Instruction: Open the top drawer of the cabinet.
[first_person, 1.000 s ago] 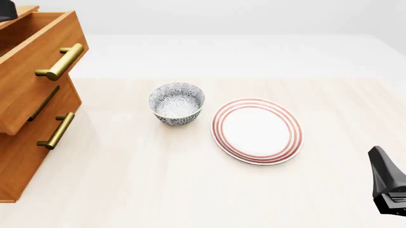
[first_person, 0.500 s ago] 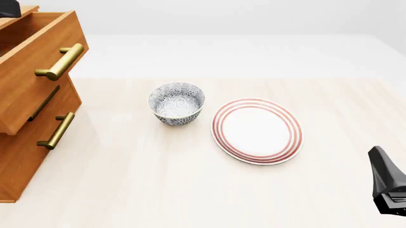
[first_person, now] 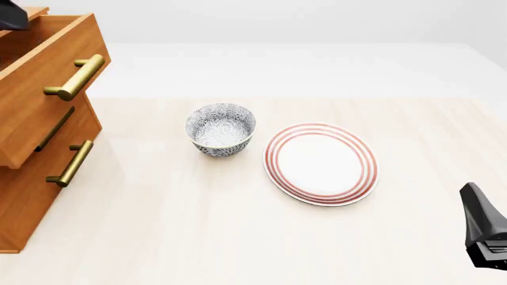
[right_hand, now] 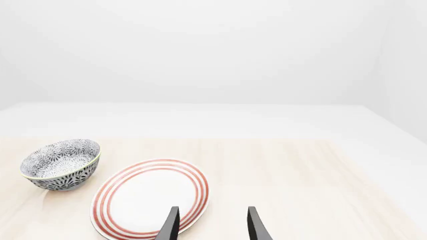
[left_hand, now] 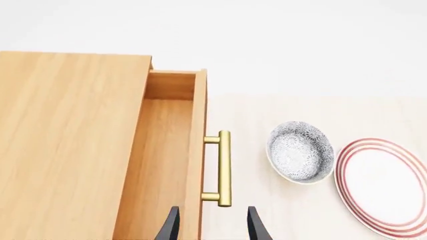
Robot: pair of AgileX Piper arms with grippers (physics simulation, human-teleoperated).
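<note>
Left wrist view: top drawer (left_hand: 167, 150) pulled out, handle (left_hand: 224, 169) just beyond left gripper (left_hand: 212, 227), fingers spread, empty.

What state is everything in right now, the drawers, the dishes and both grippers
top drawer: pulled out, inside empty as far as visible
two lower drawers: pushed in
bowl: upright, empty
plate: flat on the table, empty
left gripper: open, holding nothing, above the top drawer's handle
right gripper: open, holding nothing, well to the right of the plate
</note>
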